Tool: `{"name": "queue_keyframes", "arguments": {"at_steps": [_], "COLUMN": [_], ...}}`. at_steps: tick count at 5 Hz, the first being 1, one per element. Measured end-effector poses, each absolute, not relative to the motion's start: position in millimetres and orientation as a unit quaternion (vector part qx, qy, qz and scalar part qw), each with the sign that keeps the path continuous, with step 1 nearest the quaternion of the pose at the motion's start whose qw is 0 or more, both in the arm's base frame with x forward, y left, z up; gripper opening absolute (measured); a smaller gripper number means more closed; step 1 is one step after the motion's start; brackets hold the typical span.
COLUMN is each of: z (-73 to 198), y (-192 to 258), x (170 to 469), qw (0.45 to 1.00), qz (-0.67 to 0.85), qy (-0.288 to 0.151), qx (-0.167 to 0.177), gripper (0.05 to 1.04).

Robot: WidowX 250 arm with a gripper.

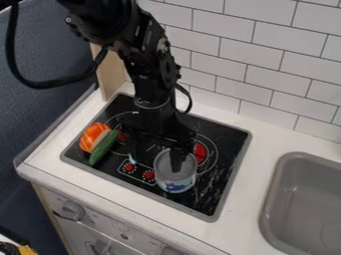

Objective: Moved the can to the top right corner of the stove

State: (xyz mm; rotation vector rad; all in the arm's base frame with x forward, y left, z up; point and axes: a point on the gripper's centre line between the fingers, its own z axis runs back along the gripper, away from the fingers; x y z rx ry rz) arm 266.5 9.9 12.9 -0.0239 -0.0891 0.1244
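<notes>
One black arm hangs steeply down over the stove, its gripper spread apart, one finger inside the can near the stove's front edge.

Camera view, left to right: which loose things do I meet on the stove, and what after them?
Orange food and cucumber, overlapping each other, → can → sink.

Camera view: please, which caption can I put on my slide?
Open pincer over the stovetop, one finger inside the tin can; toy sushi and cucumber lie nearby.
</notes>
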Motion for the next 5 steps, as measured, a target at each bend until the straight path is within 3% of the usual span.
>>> {"name": "queue_keyframes", "arguments": {"at_steps": [1, 3, 5], "z": [6.5, -13.5, -50.5], "y": [8.9, 1.2, 1.9], "x": [263.3, 255.5, 260.4], "qw": [0.997, 0.996, 0.998], "qz": [0.061, 0.014, 0.028], "qy": [-0.036, -0.075, -0.055], "qx": [-0.014, -0.053, -0.027], "gripper": [0.999, 0.999, 0.999]}}
